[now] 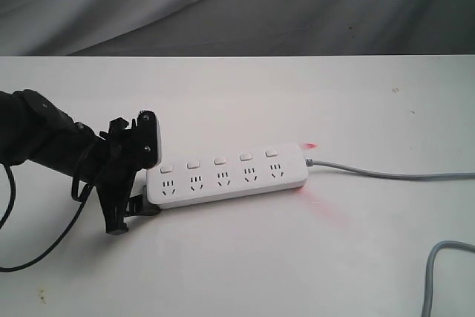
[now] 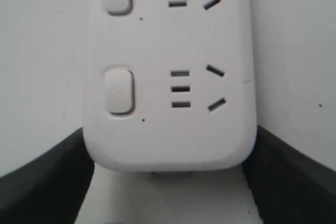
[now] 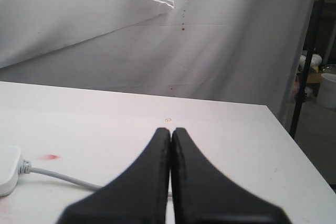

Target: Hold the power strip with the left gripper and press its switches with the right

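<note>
Surface (image 1: 245, 272): white, with a wrinkled grey backdrop (image 1: 237, 5) behind it.

Left arm (image 1: 44, 139): comes in low from the left edge of the exterior view, with loose black cable (image 1: 37, 250) hanging under it.

Power strip (image 1: 230, 176): lies flat on the surface, mid-frame, long axis running left-right, sockets up. Its left end sits in the left gripper.

Cord (image 1: 386, 174): grey, leaves the strip's right end and runs off the right edge. A second loop shows at the lower right.

Left gripper (image 1: 145, 183): jaws part-way apart and clamped on the strip's rounded end, one jaw on each long side (wrist view shows both touching its corners).

Right gripper (image 3: 170, 132): jaws pressed together, holding nothing. It hovers above the surface beyond the cord end of the strip, well apart from it, and is out of the exterior view.

Switches (image 1: 220, 161): five in a row along the far edge, one behind each socket group. Nothing touches them.

Red spot (image 1: 308, 145): a mark on the surface just behind the strip's cord end, with faint pink spill on the surface just in front.
</note>
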`<state>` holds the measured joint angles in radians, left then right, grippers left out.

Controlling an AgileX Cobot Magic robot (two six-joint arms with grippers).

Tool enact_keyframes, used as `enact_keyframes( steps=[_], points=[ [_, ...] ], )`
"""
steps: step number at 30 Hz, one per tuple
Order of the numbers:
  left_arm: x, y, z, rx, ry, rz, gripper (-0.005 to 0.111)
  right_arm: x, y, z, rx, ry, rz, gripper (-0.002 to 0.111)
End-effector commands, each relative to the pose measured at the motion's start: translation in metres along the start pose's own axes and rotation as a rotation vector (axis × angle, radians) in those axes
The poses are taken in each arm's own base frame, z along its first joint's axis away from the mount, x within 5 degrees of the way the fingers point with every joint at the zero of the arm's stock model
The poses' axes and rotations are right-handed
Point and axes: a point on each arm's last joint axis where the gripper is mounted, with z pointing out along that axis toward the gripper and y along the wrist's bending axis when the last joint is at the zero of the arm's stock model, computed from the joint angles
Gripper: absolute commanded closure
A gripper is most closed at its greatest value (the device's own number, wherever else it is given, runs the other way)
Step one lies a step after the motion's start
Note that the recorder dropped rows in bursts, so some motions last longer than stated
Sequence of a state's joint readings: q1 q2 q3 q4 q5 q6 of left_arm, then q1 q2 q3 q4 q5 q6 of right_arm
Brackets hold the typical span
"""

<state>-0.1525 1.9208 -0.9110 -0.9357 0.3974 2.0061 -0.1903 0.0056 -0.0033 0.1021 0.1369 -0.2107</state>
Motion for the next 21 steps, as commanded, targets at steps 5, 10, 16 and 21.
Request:
enact_keyframes(
  steps=[5,10,16,21],
  points=[
    [0.002,-0.012,0.000,0.152,0.016,0.042,0.060,0.001,0.000,0.000,0.010,-0.001,-0.002,0.108],
    [0.005,-0.019,0.007,0.225,0.016,0.023,0.060,0.001,0.000,0.000,0.010,-0.001,-0.002,0.108],
    [0.006,-0.019,0.008,0.226,0.019,0.022,0.060,0.001,0.000,0.000,0.010,-0.001,-0.002,0.108],
    [0.006,-0.019,0.008,0.226,0.019,0.022,0.060,0.001,0.000,0.000,0.010,-0.001,-0.002,0.108]
  ],
)
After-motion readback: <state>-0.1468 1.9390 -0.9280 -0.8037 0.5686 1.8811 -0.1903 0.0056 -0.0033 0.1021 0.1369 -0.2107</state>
